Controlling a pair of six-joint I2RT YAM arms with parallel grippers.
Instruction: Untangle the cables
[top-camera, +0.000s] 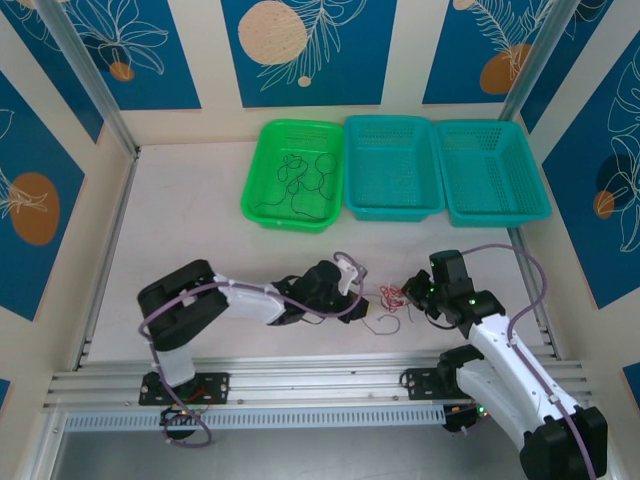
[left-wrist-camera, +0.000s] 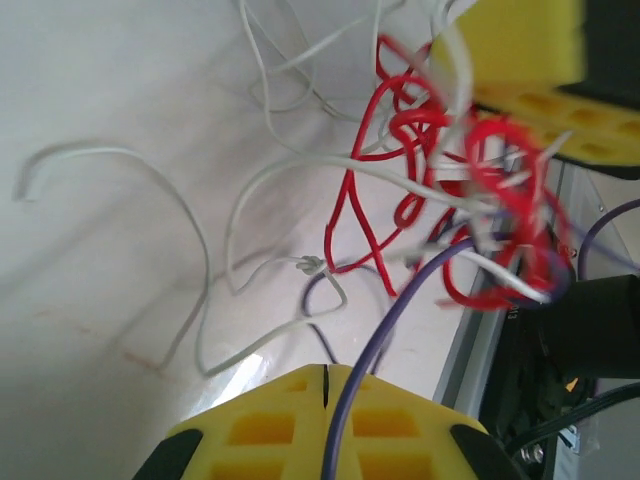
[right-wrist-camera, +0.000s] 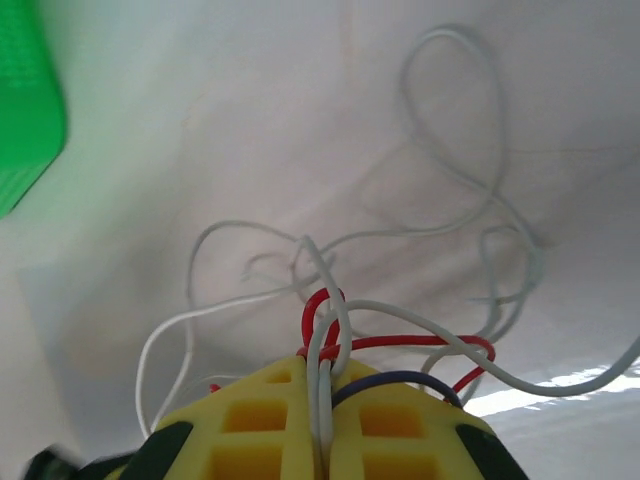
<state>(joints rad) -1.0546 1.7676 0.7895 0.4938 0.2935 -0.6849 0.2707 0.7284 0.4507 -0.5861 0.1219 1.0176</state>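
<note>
Left gripper (left-wrist-camera: 325, 372) is pinched shut on a purple cable (left-wrist-camera: 405, 302); right gripper (right-wrist-camera: 325, 378) clamps white and red cables (right-wrist-camera: 320, 300). The tangle (top-camera: 392, 297) hangs above the table (top-camera: 180, 220) between them. Farther back, black cables (top-camera: 300, 180) sit in the green basket (top-camera: 285, 220).

Glossy plastic-sheathed cables (left-wrist-camera: 410, 125), perforated plastic baskets (top-camera: 392, 213), smooth matt tabletop (top-camera: 190, 230), ribbed metal rail (top-camera: 320, 385)

My table (top-camera: 200, 230) is a pale, off-white sheet with a bright patch of glare (right-wrist-camera: 540, 395) on it. Cream walls close in three sides, hung with blue panels (top-camera: 300, 50) of white leaf outlines and orange discs. Aluminium posts (top-camera: 85, 75) slant up from the back corners, and a ribbed metal rail (top-camera: 300, 375) runs along my near edge.
</note>
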